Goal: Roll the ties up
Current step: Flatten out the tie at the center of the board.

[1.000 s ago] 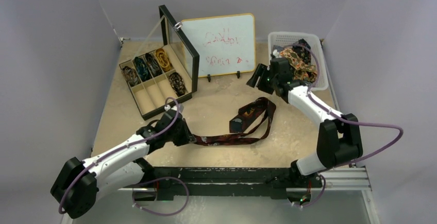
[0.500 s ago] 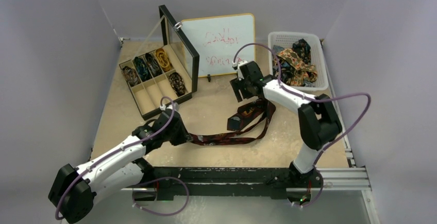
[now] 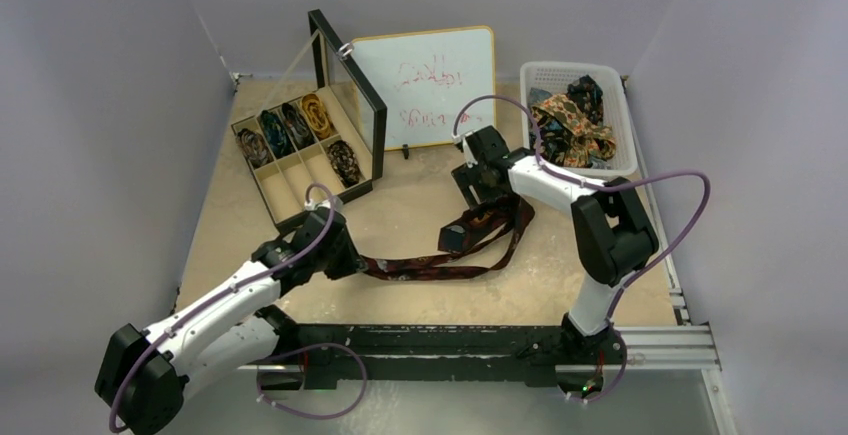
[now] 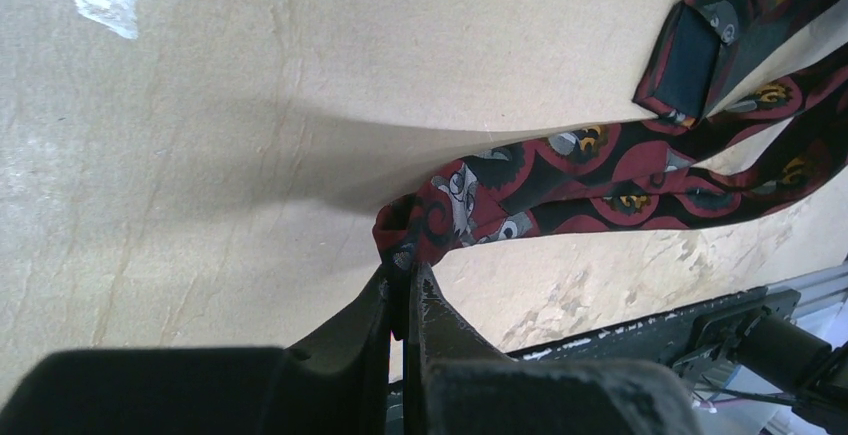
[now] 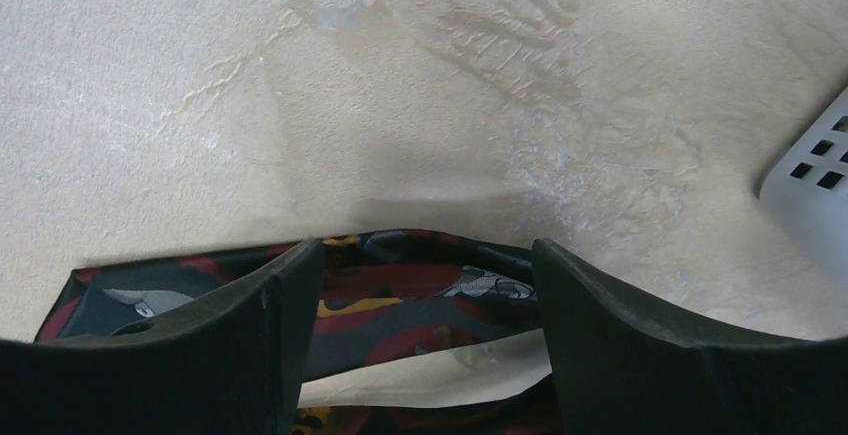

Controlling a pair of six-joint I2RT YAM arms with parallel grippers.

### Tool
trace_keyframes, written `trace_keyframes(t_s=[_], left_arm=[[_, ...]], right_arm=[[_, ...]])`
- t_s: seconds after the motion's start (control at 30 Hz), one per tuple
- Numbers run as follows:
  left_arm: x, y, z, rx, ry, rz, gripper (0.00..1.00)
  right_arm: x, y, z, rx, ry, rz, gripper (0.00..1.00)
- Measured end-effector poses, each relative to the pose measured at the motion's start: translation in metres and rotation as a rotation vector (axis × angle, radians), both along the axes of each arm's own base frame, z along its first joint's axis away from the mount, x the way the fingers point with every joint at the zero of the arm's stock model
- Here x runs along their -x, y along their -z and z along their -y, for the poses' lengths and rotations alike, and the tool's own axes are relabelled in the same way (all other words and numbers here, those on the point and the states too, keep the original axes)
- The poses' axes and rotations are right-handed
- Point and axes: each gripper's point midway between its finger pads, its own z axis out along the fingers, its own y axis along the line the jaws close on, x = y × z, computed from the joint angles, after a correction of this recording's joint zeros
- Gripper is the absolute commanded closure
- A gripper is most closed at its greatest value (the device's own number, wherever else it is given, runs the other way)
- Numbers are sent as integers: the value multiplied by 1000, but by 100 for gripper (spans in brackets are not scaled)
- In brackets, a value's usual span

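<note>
Maroon tie (image 4: 600,170): end pinched in left tool (image 4: 402,277); right tool (image 5: 425,260) spread, seemingly just above.

Overhead view: the light is even and diffuse, falling from above. The table (image 3: 420,225) is moderately bright, with faint, soft shadows beneath the arms. Detail is soft, and the writing on the whiteboard (image 3: 425,85) is too faint to read.

Left wrist view: bright. A broad, soft-edged shadow lies on the table beside the tie (image 4: 600,165), whose pattern is sharp. The left gripper (image 4: 403,290) in the foreground is dark and blurred.

Right wrist view: bright table with pale glossy patches near the top edge. The right gripper (image 5: 425,255) is near-black and out of focus.
</note>
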Motion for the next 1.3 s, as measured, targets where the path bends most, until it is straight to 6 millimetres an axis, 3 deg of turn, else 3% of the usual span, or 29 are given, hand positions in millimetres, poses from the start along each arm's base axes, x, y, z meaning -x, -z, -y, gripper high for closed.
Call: trace_keyframes(t_s=[0.17,0.27,0.43,0.63,0.83,1.0,1.3], left_arm=[[-4,1,-9,-13,-25,0,100],[-11,-1,-19,-12,-63,6,100],[-21,-3,-34,-8,-116,17,100],[-21,0,-37,-21,-112,5,100],[-26,0,-42,-31,-135,2,100],[-29,-2,-43,-29,-144,8,100],[-30,-10,-32,24,-101,30,100]], right_arm=[[3,6,3,-4,86,-40,26],[3,23,5,-17,180,-88,28],[8,28,2,-122,309,-129,31],[41,19,-8,-246,341,-200,25],[52,-6,-19,-353,326,-197,20],[64,6,-11,-322,339,-220,17],[61,23,4,-208,370,-206,18]])
